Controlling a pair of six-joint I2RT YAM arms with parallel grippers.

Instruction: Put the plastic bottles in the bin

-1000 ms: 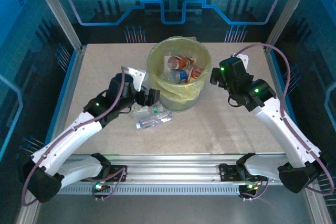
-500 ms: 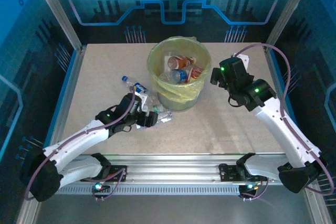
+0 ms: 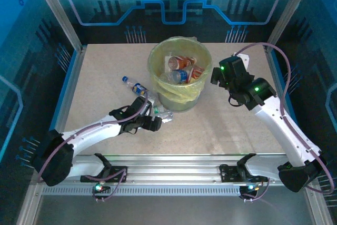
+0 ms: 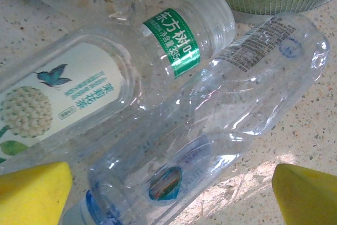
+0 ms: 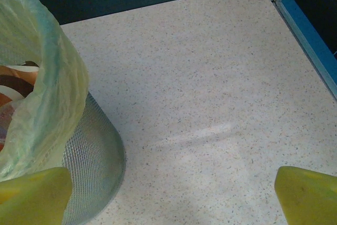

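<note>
- The left gripper [image 4: 174, 193] has its yellow pads spread wide on either side of a crumpled clear plastic bottle [image 4: 237, 114], which lies on the speckled beige tabletop [image 3: 221, 125].
- A smoother clear bottle with a green band and butterfly label [image 4: 100, 88] touches it.
- Farther left lies a small blue-capped bottle [image 3: 134, 86].
- The right gripper [image 3: 216, 77], spread and empty, is beside the round wire-mesh bin lined with a translucent yellow-green bag [image 3: 181, 101].
- Orange-, red-brown- and blue-labelled bottles [image 3: 181, 67] lie inside.
</note>
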